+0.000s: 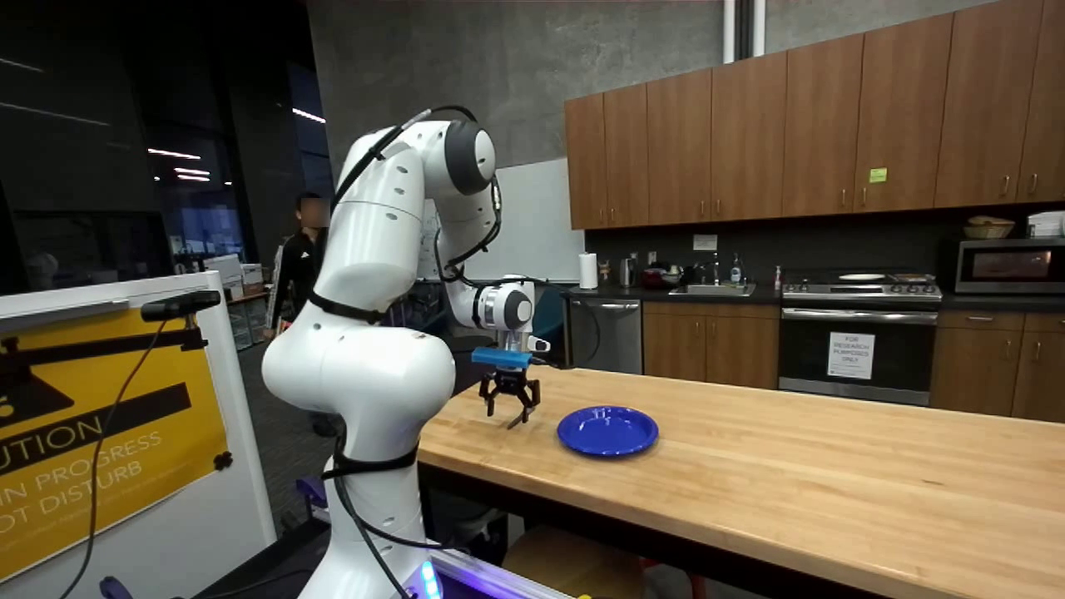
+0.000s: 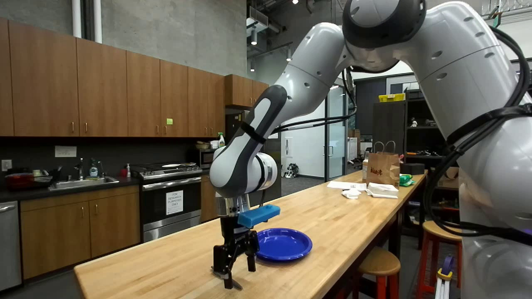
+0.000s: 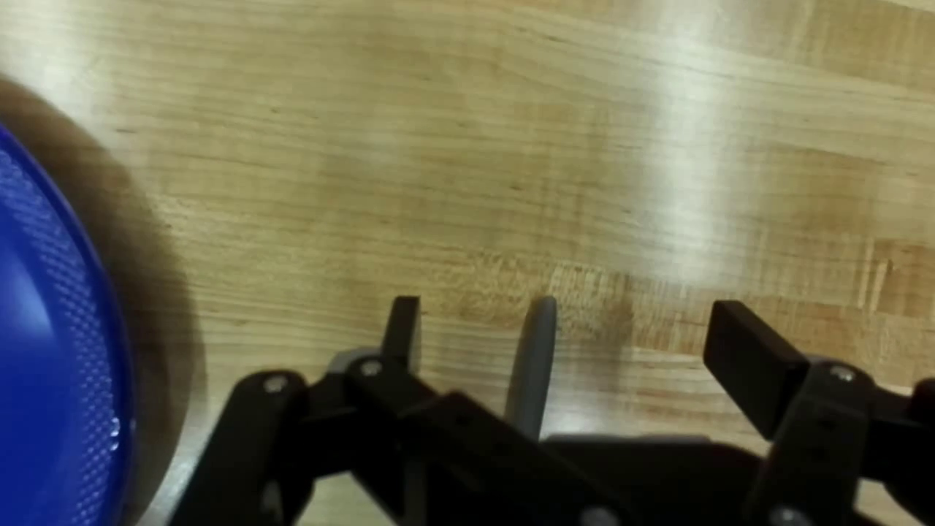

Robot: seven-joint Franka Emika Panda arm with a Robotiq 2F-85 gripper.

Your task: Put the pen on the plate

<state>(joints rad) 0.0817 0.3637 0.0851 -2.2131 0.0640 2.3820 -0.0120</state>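
The pen (image 3: 535, 365) is a slim grey stick lying on the wooden table, with its lower end hidden behind the gripper in the wrist view. My gripper (image 3: 573, 337) is open just above the table, one finger on each side of the pen and apart from it. In both exterior views the gripper (image 1: 508, 411) points straight down, and parts of the pen (image 2: 237, 285) show beside the fingertips. The blue plate (image 1: 607, 431) lies flat a short way from the gripper, with nothing on it. Its rim (image 3: 109, 351) enters the wrist view at the left.
The wooden table (image 1: 799, 482) stretches well past the plate. Along it, a paper bag (image 2: 383, 168), a stack of napkins (image 2: 382, 190) and some white papers (image 2: 346, 185) stand far off in an exterior view. Stools (image 2: 379, 262) are beside the table.
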